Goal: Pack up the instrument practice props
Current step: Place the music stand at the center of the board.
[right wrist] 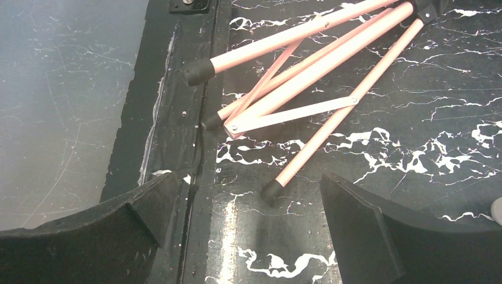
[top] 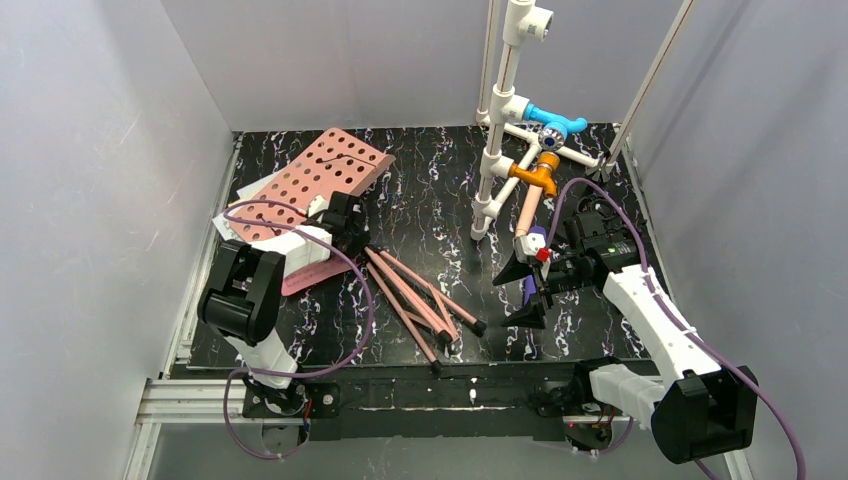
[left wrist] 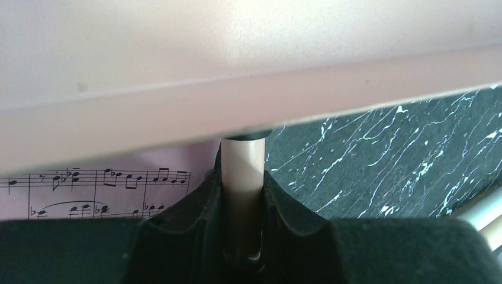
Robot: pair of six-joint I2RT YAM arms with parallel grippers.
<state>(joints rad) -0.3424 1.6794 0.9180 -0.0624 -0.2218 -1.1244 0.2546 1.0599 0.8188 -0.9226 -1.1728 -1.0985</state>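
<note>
The left gripper has its black fingers narrowed onto the round stem of the pink perforated metal sheet-music holder, holding it. The holder's flat panel spreads just above and beyond the fingertips, and printed music pages lie beneath it to the fingers' left. The holder's thin pink folding tripod legs with black rubber feet fan out over the black white-veined marbled tabletop. The right gripper hovers with its fingers spread wide and nothing between them. The legs' feet lie just ahead of its fingertips, and a purple microphone sits close beside them.
</note>
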